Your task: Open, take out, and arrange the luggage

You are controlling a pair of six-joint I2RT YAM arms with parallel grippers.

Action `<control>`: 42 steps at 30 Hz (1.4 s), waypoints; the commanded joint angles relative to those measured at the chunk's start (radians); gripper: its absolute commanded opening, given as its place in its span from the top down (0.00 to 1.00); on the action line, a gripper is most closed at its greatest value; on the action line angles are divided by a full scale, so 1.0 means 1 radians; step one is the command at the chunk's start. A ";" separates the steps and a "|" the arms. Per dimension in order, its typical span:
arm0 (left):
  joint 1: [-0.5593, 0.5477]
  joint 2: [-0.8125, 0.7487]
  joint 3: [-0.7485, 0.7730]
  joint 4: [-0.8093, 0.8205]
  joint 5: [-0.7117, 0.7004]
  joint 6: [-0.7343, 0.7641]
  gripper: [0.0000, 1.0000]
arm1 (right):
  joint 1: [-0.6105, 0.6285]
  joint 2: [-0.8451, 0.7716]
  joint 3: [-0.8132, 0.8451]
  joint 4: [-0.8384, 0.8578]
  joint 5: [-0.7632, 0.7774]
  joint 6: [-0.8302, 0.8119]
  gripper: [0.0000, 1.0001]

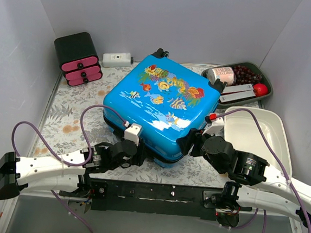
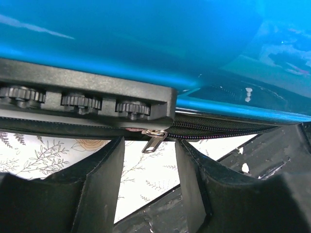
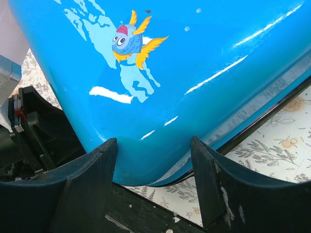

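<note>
Left gripper (image 2: 149,143) spread astride zipper pull (image 2: 153,141), right gripper (image 3: 153,141) spread around luggage (image 1: 162,103) corner, both arms reaching low.

Suitcase (image 1: 159,103) lies flat, mid-table (image 1: 62,124). Behind it, left: drawer box (image 1: 78,58), socket block (image 1: 117,59) just to its right. Behind, right: tray (image 1: 260,67). Right of the suitcase: basin (image 1: 249,130). Left gripper (image 2: 149,145) at the near-left edge, straddling the zipper pull (image 2: 153,141). Right gripper (image 3: 153,141) straddles the near-right corner.

Closed blue fish-print luggage (image 1: 159,108), flat on the table's middle
</note>
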 commanded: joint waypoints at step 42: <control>-0.002 -0.118 0.152 -0.104 0.184 -0.033 1.00 | -0.012 0.084 0.066 0.116 -0.718 -0.483 0.33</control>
